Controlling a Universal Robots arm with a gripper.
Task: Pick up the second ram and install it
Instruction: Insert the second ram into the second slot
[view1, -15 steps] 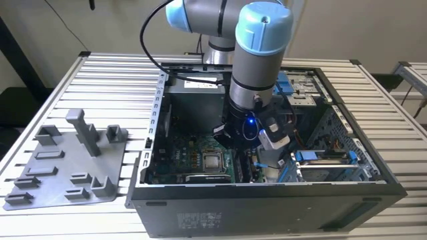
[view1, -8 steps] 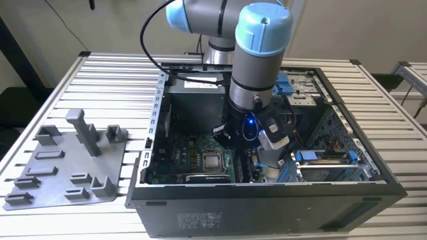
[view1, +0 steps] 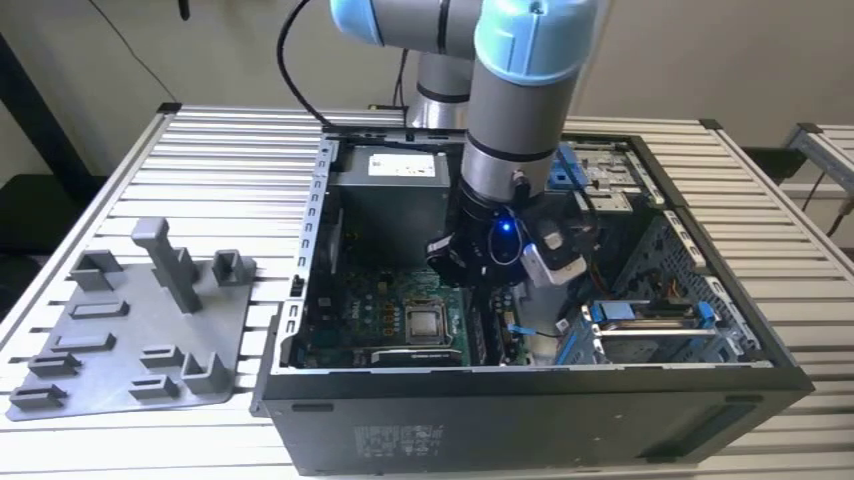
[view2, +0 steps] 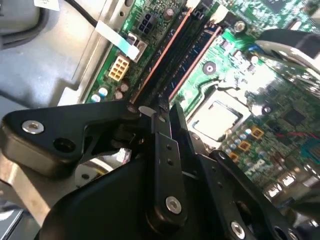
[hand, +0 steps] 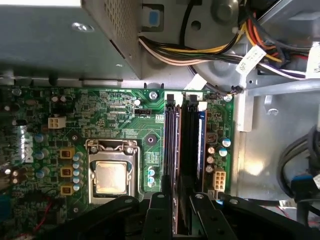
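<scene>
In the exterior view we see the arm reaching down into the open computer case (view1: 747, 345), its gripper (view1: 497, 268) low over the motherboard (view1: 387, 310); the grey tray (view1: 134, 330) sits apart on the slatted surface (view1: 214, 150)

In the second wrist view the jaws look nearly closed over the slots (view2: 175, 55); whether they grip the second ram (view2: 187, 60) we cannot tell

The first wrist view adds the layout: the stick (hand: 200, 145) stands in its slot beside the processor socket (hand: 111, 175). We judge seating is in hand, calling for straight, even downward pressure
</scene>
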